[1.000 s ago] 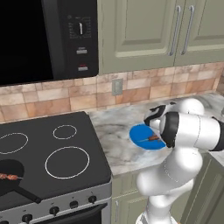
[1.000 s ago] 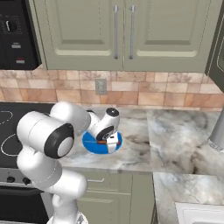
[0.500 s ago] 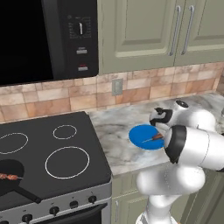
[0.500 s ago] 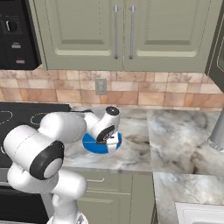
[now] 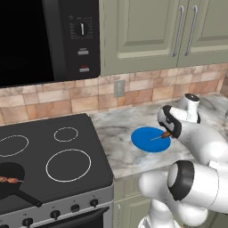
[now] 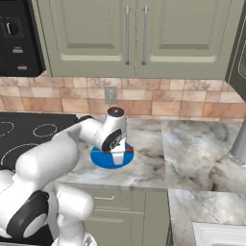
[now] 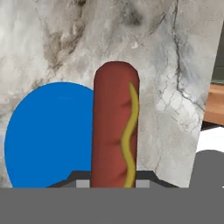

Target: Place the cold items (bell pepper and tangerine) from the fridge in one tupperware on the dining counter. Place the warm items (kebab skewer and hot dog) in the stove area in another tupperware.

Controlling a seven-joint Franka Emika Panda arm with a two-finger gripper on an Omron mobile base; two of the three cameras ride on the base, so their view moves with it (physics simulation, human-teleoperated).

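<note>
The fingers (image 7: 113, 183) pinch the hot dog (image 7: 114, 131) around its middle (both ends jutting free over the blue plate (image 7: 48, 135)); a quick swing could twist it loose onto the tabletop (image 7: 109, 30)

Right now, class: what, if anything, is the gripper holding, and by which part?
The gripper is shut on the hot dog, gripping it around its middle, above the blue plate.
</note>
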